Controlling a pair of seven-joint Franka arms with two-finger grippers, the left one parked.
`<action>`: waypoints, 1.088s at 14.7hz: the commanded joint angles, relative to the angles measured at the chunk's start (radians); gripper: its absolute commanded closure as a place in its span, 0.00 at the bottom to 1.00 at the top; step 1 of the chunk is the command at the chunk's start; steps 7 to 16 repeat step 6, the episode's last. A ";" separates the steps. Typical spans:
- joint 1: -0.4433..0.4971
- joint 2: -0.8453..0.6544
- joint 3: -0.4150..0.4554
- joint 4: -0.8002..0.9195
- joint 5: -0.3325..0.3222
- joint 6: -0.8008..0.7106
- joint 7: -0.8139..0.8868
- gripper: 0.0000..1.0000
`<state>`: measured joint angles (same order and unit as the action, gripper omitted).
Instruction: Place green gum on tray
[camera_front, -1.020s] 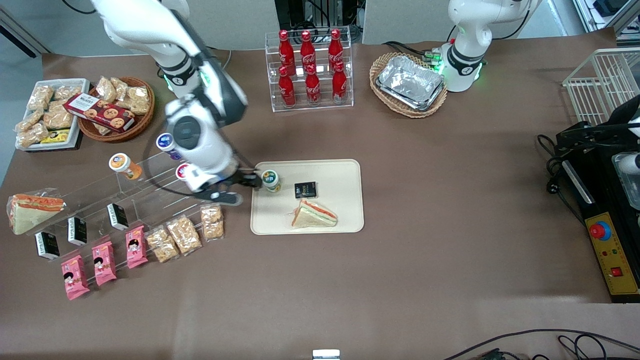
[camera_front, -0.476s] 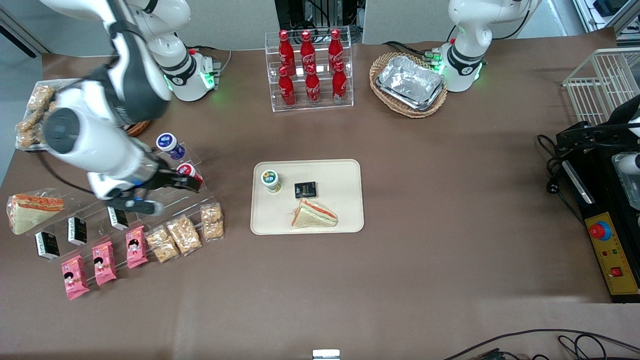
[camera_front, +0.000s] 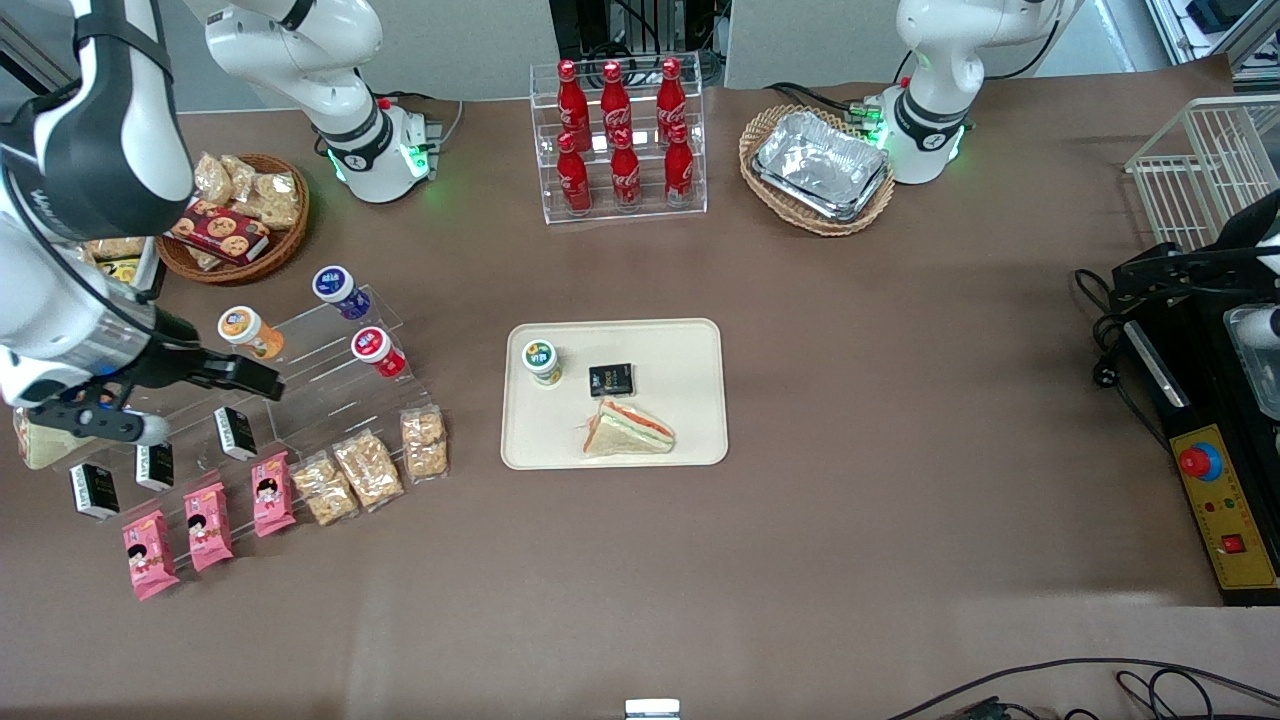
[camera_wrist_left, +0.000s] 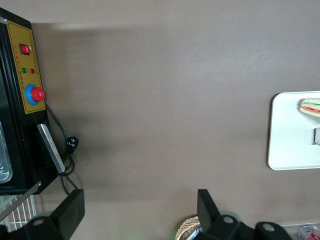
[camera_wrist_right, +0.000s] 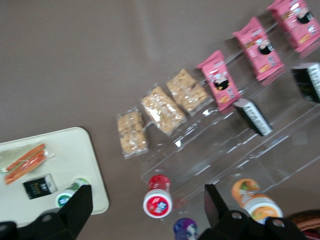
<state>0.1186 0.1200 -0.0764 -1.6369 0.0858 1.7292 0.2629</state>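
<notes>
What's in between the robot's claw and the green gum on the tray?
In the front view, the red-lidded bottle on the clear stand sits between the open gripper and the green gum, which is on the tray.

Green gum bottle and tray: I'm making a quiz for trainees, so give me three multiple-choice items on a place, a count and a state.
1. Where is the green gum?
A on the tray
B on the clear rack
C in the basket

2. How many things lie on the tray?
A one
B three
C five

3. The pincer is:
A shut on the gum
B open, empty, over the rack
C on the tray

Answers: 1 A, it stands upright inside the rim. 2 B, gum, black packet, sandwich. 3 B, its fingers are apart with nothing between.
</notes>
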 joint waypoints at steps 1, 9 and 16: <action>-0.016 0.020 -0.011 0.069 -0.038 -0.066 -0.079 0.00; -0.016 0.033 -0.031 0.071 -0.021 -0.065 -0.106 0.00; -0.016 0.033 -0.031 0.071 -0.021 -0.065 -0.106 0.00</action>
